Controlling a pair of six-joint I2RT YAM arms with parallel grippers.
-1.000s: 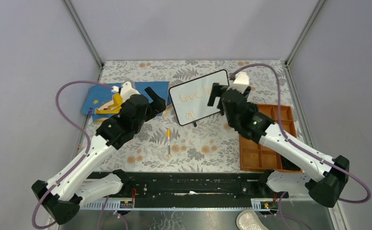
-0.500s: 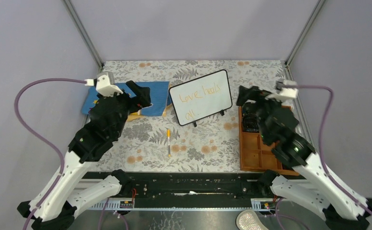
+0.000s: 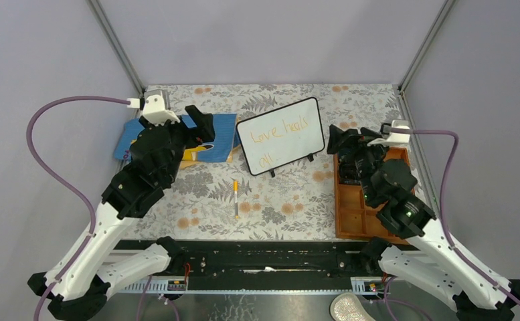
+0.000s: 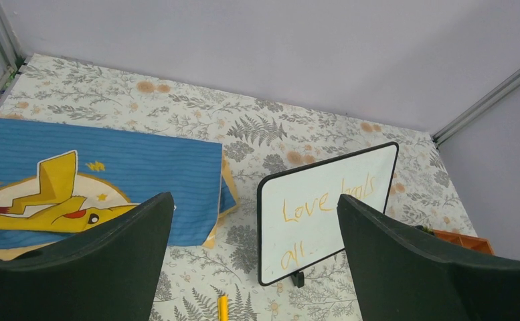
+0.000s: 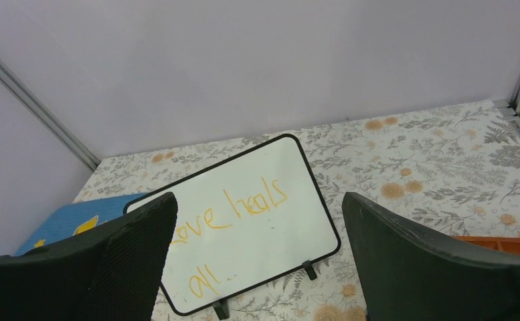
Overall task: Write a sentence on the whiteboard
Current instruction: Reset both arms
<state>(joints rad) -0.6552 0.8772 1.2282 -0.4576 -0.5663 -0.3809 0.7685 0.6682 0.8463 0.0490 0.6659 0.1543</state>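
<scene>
- The whiteboard [image 3: 306,138] is standing near the table's [image 3: 277,200] middle, showing the sentence [image 5: 233,208] "Love heals all".
- The left gripper [image 3: 202,127] and right gripper [image 3: 341,139] are hanging with jaws spread wide, holding nothing.

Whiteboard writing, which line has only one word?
The lower line, which reads just "all"; the upper line holds two words, "Love heals".

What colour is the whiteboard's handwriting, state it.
The thin handwritten sentence is orange; right wrist view.

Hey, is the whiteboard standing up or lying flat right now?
Standing: the whiteboard rests on its two black feet, written face showing in every view.
</scene>
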